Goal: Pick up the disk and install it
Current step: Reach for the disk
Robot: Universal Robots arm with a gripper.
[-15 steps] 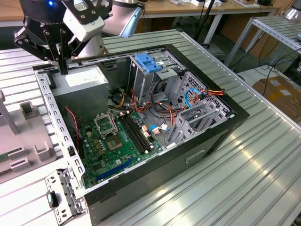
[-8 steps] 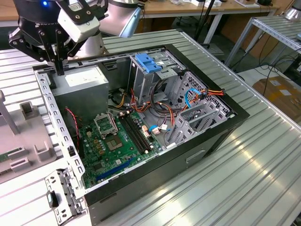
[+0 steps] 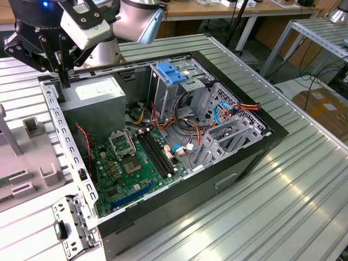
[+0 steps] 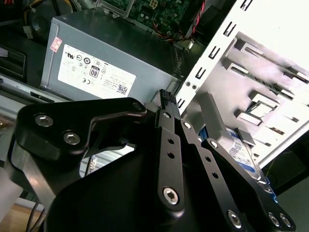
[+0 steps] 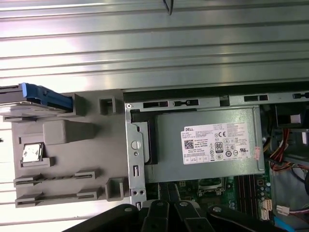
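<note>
1. Gripper point(image 3: 63, 84) hangs in the upper left of the exterior view, over the case point(image 3: 228, 179) rim by the PSU point(image 3: 92, 103). Fingers look pressed together w/ nothing between them, so an empty, closed hand.
2. Disk point(image 5: 43, 95) isn't picked up yet. It's seated at one end of the grey fixture point(image 5: 63, 154) just outside the case, blue rail showing. In the second wrist view it shows past the gripper's links point(image 4: 244, 154), clear of the fingertips.
3. Risk, imo: closed fingers coming down on the disk would hit its top, not straddle it. They'd have to spread first.
4. Risk: fingertips sit close to the case's perforated rim and the PSU. A low sideways pass toward the fixture could clip either.
5. Risk: the disk is held by fixture walls. An off-centre grip could cock it and jam it on the way out.
6. Risk inside the case: loose cables point(image 3: 228, 109) lie near the drive cage w/ the blue bracket point(image 3: 173, 73). They could snag a carried disk or block it seating. Motherboard point(image 3: 130, 163) is exposed below, so a drop would land badly.
7. Surface: ribbed aluminium table point(image 3: 283, 206), shiny w/ strong glare. Hard and grooved, so a dropped disk would probably skid or bounce.
8. Room: workshop. Benches and a metal rack point(image 3: 321, 27) along the top of the exterior view, and a cardboard box point(image 3: 321, 103) on the floor at the right edge.
</note>
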